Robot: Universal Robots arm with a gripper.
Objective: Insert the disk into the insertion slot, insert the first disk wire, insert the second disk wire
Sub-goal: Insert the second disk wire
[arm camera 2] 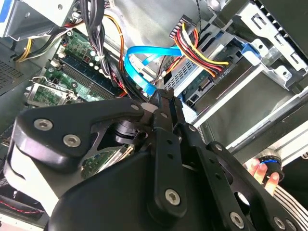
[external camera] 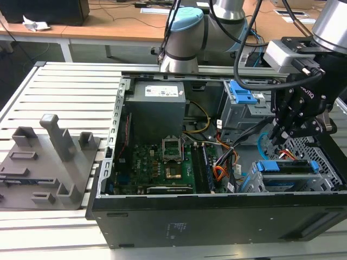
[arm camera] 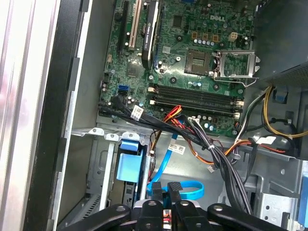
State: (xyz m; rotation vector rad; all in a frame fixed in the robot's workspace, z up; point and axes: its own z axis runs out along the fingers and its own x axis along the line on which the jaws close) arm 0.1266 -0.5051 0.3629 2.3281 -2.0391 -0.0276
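Disk (external camera: 287, 167) sits in the insertion slot (external camera: 254, 183), and the first disk wire (arm camera 2: 202, 55) looks plugged into its back. So it's wire 2: my gripper (arm camera 2: 166, 100) looks pinched tight on the end of the second disk wire (arm camera 2: 139, 57), just beside the drive. Seating it calls for squaring the plug to the port.

A pale slatted metal worktop (external camera: 59, 92) stands before light wooden desks (external camera: 119, 24) strewn with cables.
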